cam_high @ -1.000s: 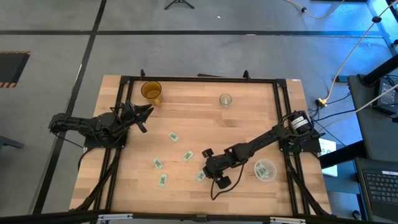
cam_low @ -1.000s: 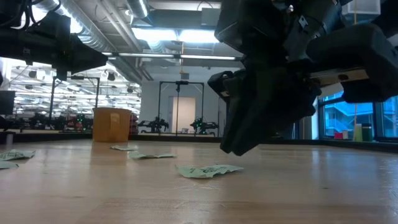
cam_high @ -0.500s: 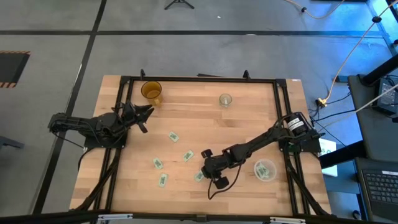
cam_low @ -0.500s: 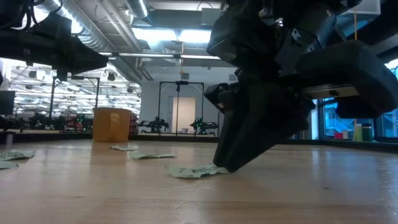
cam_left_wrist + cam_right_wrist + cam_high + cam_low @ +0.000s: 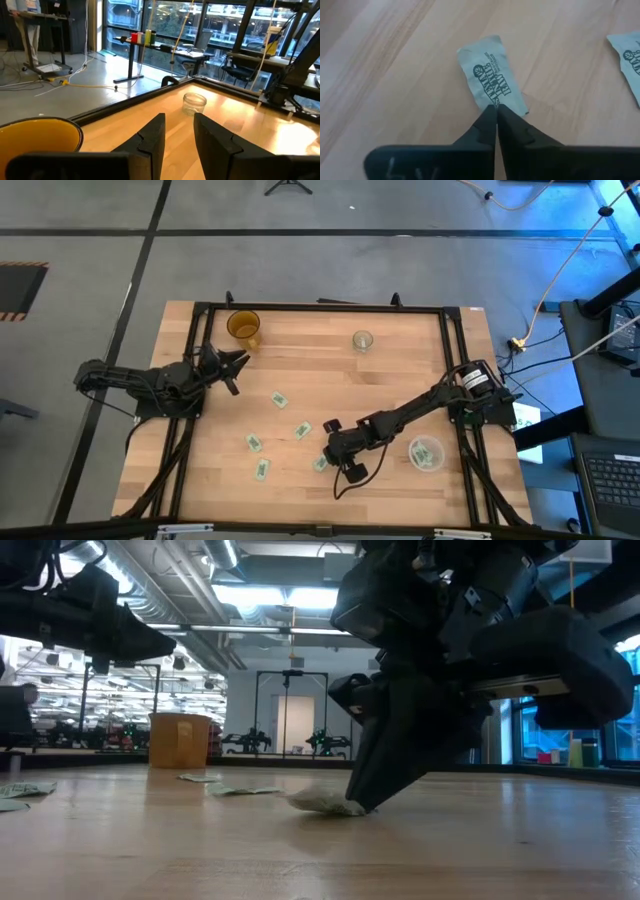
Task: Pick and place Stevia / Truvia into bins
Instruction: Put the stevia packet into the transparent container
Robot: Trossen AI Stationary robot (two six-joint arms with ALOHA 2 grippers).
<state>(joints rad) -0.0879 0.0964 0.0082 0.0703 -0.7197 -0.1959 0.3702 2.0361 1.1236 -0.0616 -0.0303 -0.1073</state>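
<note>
Several white sachets with green print lie flat on the wooden table: (image 5: 279, 398), (image 5: 302, 430), (image 5: 254, 443), (image 5: 262, 469). My right gripper (image 5: 327, 460) is down on one more sachet (image 5: 492, 82), near the table's near edge, and is shut on it. The round clear bin (image 5: 426, 453) stands to the right of that gripper with sachets inside. My left gripper (image 5: 235, 365) hangs above the table's far left part beside the yellow cup (image 5: 243, 327), its fingers a little open on nothing. My right gripper pinches the sachet's short end (image 5: 496, 102) between its two fingertips (image 5: 358, 806). The fingers slant down from above and lie along the sachet. The rest of the sachet (image 5: 322, 802) lies bunched on the table in front of the tips.
A small clear cup (image 5: 362, 340) stands near the far edge, also seen past my left fingers (image 5: 194, 103). A black frame (image 5: 320, 306) runs round the table. Another sachet (image 5: 626, 50) lies close beside the held one. Bare wood spreads across the far middle.
My right gripper has come down from just above the sachet until its fingertips rest on the sachet's end at the table. The sachet, flat a second ago, is now shorter and bunched up against the fingertips.
</note>
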